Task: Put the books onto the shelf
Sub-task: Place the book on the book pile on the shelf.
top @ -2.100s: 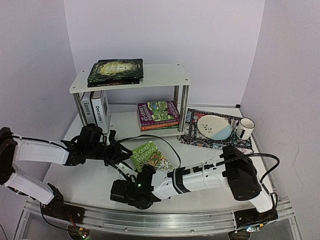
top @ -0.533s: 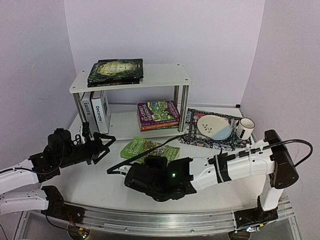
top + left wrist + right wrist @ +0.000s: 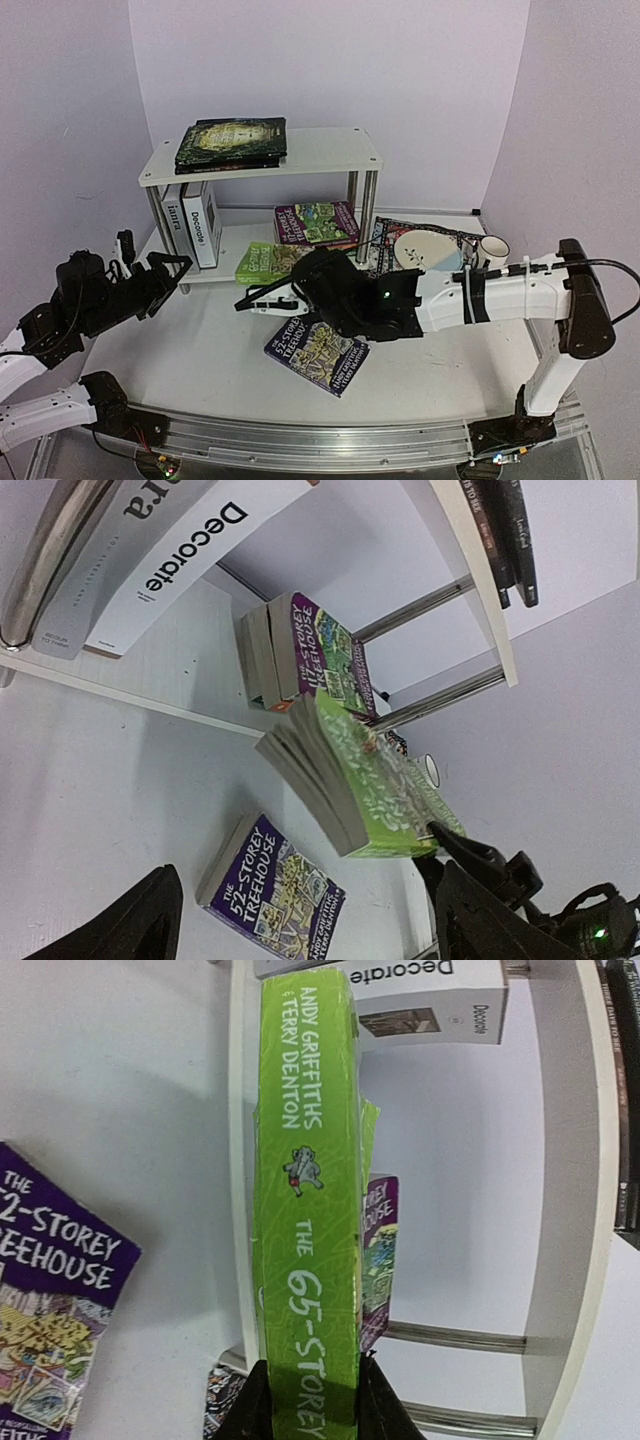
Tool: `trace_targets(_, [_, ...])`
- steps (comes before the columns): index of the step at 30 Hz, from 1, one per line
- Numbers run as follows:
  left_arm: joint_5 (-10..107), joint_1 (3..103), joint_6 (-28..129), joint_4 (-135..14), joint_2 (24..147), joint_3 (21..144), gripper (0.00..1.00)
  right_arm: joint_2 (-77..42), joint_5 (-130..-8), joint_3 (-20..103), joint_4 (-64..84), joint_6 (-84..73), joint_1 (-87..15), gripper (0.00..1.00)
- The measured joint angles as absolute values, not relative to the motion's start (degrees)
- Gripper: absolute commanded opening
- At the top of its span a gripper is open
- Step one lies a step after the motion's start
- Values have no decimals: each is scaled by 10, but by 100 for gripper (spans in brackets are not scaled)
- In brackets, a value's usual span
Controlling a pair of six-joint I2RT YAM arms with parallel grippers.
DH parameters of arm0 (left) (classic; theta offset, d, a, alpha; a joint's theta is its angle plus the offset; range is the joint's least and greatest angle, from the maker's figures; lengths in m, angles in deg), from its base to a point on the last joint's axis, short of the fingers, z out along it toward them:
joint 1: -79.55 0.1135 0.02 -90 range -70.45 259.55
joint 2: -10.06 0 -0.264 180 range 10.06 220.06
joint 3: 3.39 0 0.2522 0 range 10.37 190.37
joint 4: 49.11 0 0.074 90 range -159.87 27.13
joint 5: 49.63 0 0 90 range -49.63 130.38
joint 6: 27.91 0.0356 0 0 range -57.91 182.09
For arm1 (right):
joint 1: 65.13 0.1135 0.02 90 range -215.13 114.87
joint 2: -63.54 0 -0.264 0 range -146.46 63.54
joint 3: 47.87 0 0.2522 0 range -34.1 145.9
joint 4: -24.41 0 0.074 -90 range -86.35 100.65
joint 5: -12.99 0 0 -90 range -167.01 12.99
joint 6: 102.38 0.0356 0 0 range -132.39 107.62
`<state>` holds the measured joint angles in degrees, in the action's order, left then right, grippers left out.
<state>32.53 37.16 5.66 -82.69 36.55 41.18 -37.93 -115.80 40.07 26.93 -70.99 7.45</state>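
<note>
We note the right gripper [image 3: 312, 1400] clamped on one end of the green book [image 3: 305, 1190], which is held in the air in front of the shelf's [image 3: 300, 150] lower front edge. The left gripper [image 3: 150, 265] gapes empty, left of the shelf. A purple book [image 3: 318, 353] lies flat before the shelf.

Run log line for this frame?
right fingers: shut on green 65-Storey paperback, at front lower board of white two-tier shelf | left fingers: open, empty | purple 52-Storey paperback: flat on table

Green book [image 3: 305, 1210] title cut off at the bottom edge, purple book [image 3: 45, 1300] half out of view, mat [image 3: 385, 232] partly under plate [image 3: 428, 250]
</note>
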Motion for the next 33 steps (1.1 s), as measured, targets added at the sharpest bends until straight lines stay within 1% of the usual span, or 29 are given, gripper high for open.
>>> trace_targets(8, [307,372,65,-851,368,412,89,-379,-1097,401,323,-793,14,0])
trace_targets(13, [302,372,68,-855,380,414,89,-389,-1071,402,400,-830,-26,0])
trace_targets(28, [282,372,79,-855,414,423,89,-430,-992,409,509,-839,-110,0])
trace_targets(33, [281,372,82,-858,425,426,89,-457,-953,408,578,-844,-142,0])
